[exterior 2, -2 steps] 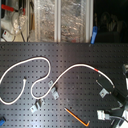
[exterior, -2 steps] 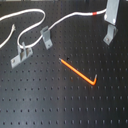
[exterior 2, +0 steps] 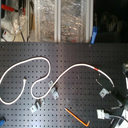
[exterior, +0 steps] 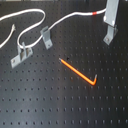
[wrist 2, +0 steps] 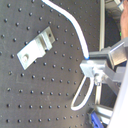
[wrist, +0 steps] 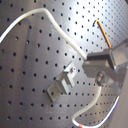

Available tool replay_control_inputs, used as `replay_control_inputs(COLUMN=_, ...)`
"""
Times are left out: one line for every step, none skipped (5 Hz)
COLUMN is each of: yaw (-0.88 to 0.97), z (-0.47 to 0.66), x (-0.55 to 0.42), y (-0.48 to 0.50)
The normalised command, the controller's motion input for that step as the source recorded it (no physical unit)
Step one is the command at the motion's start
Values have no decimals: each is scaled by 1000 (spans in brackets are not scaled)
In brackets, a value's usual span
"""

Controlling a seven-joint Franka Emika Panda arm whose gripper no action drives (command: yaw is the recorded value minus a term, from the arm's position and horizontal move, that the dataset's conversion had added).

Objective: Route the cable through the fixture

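Note:
The cable is a thin white cord that loops across the back of the black pegboard, with a red band near its held end. My gripper is at the first exterior view's top right, shut on the cable just past the band. It hangs directly above a grey bracket fixture. In both wrist views the cable runs into the closed fingers and curls out below them. In the second exterior view the cable ends at the second exterior view's right.
Two more grey bracket fixtures stand near the cable's loop. An orange rod with a hooked end lies mid-board. One bracket shows in both wrist views. Cluttered shelves rise behind the board.

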Motion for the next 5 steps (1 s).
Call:
replay_control_inputs(yaw=-6, z=498, x=-63, y=-79)
replay_control_inputs(yaw=109, z=488, x=-201, y=11)
replay_control_inputs(yaw=0, z=16, x=0, y=0)
replay_control_inputs(yaw=-37, z=305, x=-317, y=-222)
replay_control_inputs(yaw=320, z=1, x=-142, y=22)
